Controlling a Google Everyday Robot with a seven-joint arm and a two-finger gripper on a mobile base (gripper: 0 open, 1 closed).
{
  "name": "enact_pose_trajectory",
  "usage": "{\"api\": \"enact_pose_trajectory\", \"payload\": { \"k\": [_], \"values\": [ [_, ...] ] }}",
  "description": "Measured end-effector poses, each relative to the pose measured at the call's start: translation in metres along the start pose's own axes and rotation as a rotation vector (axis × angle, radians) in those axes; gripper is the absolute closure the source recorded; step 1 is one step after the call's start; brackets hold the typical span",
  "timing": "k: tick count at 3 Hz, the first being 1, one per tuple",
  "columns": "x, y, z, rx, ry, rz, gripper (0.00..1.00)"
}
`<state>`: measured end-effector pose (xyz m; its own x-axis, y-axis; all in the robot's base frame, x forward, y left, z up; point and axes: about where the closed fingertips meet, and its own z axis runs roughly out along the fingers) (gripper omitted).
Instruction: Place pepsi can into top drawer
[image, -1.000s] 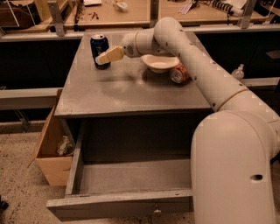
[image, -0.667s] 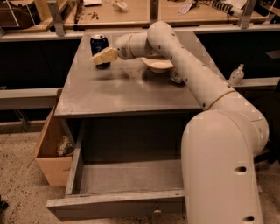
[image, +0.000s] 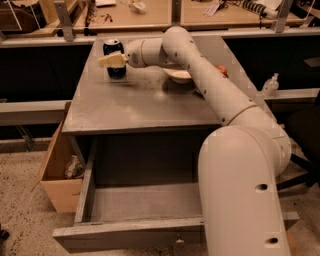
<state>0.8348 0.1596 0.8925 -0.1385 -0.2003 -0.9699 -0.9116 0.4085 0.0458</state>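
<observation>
The pepsi can, dark blue with a silver top, stands upright at the far left of the grey cabinet top. My gripper reaches in from the right at can height and overlaps the can's front side. The arm stretches across the cabinet top from the lower right. The top drawer is pulled out below the cabinet top. Its shallow grey inside holds nothing I can see, and the arm's base covers its right part.
A white bowl and a red-orange can sit on the cabinet top behind the arm. A cardboard box with some items stands on the floor left of the drawer. A wooden bench runs behind the cabinet.
My gripper has moved left across the cabinet top, from just right of the pepsi can to right against it. The can and the drawer have not moved.
</observation>
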Motion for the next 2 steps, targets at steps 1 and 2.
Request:
{"api": "enact_pose_trajectory", "payload": {
  "k": [1, 2],
  "values": [
    [-0.01, -0.001, -0.022, 0.054, 0.005, -0.022, 0.64],
    [-0.023, 0.025, -0.053, 0.059, 0.005, -0.025, 0.87]
  ]
}}
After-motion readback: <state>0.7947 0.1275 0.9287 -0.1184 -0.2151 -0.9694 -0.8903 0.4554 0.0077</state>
